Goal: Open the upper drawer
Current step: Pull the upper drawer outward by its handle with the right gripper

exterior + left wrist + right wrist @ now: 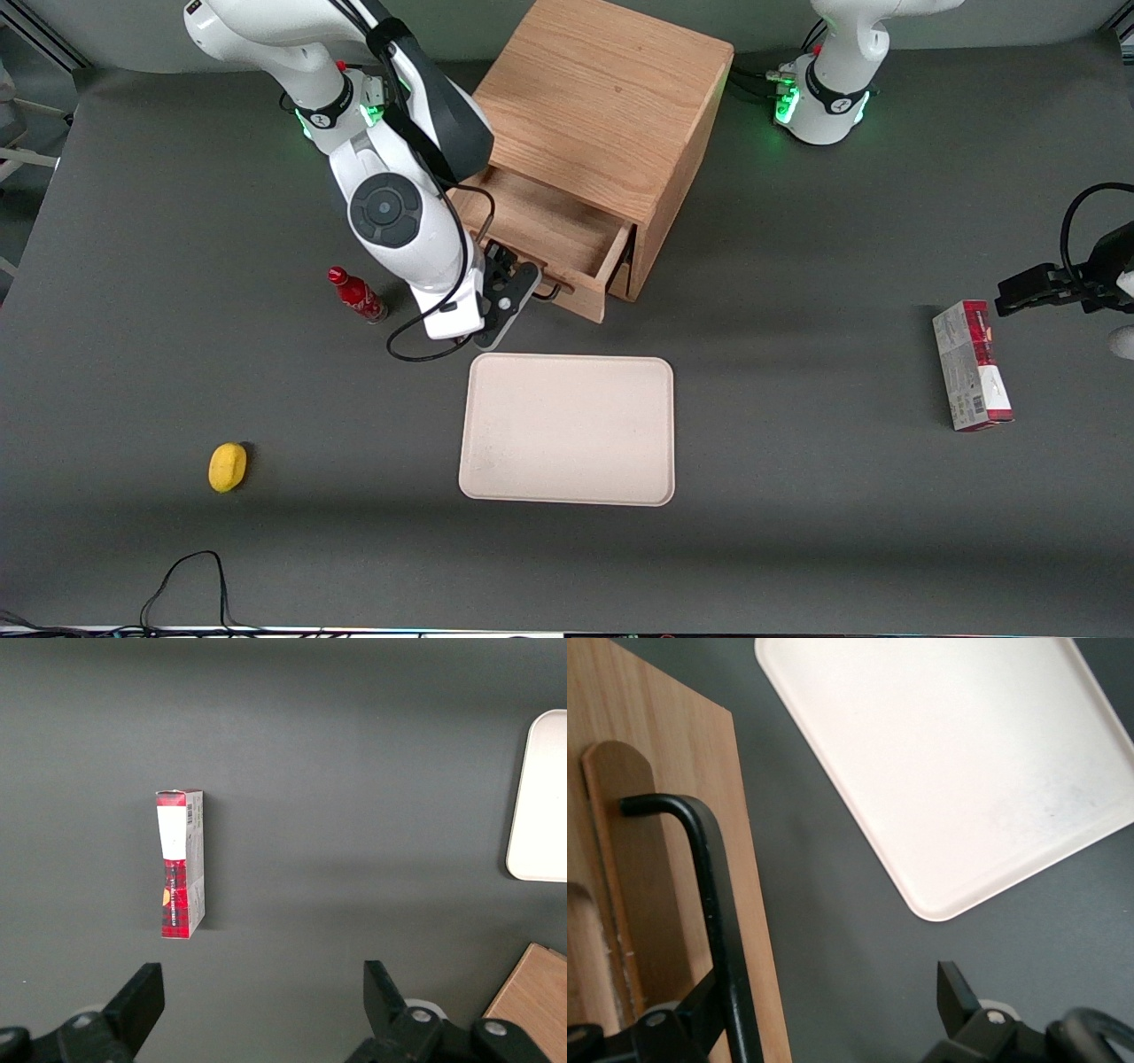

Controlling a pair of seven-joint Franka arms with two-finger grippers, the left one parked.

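Oak cabinet [611,115] up front, upper drawer [554,239] sticking well out toward the beige tray [568,430], gripper [512,297] right at its front. Right wrist view: fingers [950,990] spread apart, black wire handle [713,895] between them, nothing clamped.

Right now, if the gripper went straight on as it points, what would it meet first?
Probably the black handle of the upper drawer, between the open jaws of the gripper; depth is unclear.
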